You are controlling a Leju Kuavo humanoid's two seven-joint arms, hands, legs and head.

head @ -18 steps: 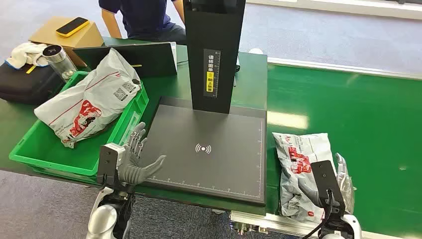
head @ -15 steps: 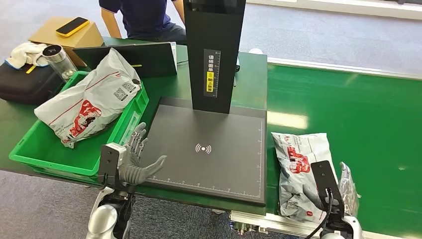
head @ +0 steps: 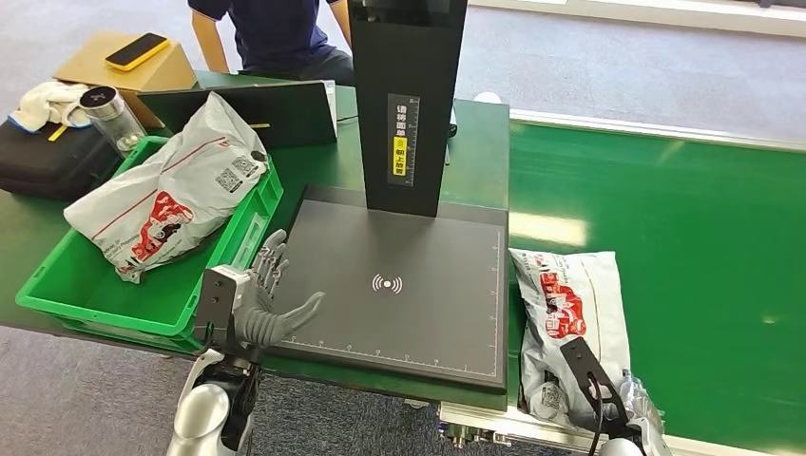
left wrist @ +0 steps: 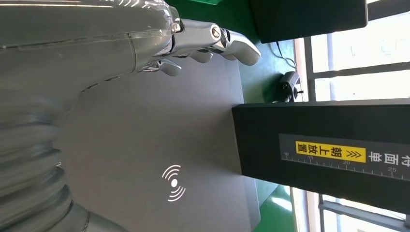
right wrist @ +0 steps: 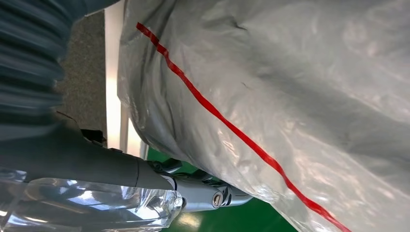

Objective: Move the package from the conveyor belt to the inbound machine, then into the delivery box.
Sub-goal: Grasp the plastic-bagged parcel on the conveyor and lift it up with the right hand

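Grey plastic package point(head: 568, 318) with red print lies on the green conveyor belt point(head: 684, 237), its near end at the belt's front edge, where the right hand point(head: 623, 418) sits; in the head view the fingers point(head: 639, 407) lie at the package's near right corner, touching its edge, but whether they clamp it I cannot tell from here. Red graphic on the package top, writing too small to read. Left hand point(head: 271, 299) hovers over the near left corner of the inbound machine point(head: 399, 285), fingers spread and holding nothing, thumb pointing toward the white wireless symbol point(head: 387, 283) at the pad's middle. Black upright post point(head: 404, 104) of the machine carries a yellow label with Chinese characters, not legible at this size. Green delivery box point(head: 57, 285) lies just beyond the left fingers, away from the pad, with another grey-and-red package point(head: 166, 195) in it showing QR codes. Left wrist view: fingers point(left wrist: 232, 41) extended, apart from the grey pad point(left wrist: 145, 145) beneath; wireless symbol near the palm side; yellow label point(left wrist: 330, 152) reads 朝上放置 with chevrons, a ruler scale marked 10 to 25 beside it. Right wrist view: package point(right wrist: 290, 96) bulks directly against the fingers point(right wrist: 212, 195), which lie under its crinkled grey film; a red stripe runs diagonally across the film; green belt visible past the fingertips. Grip still uncertain.
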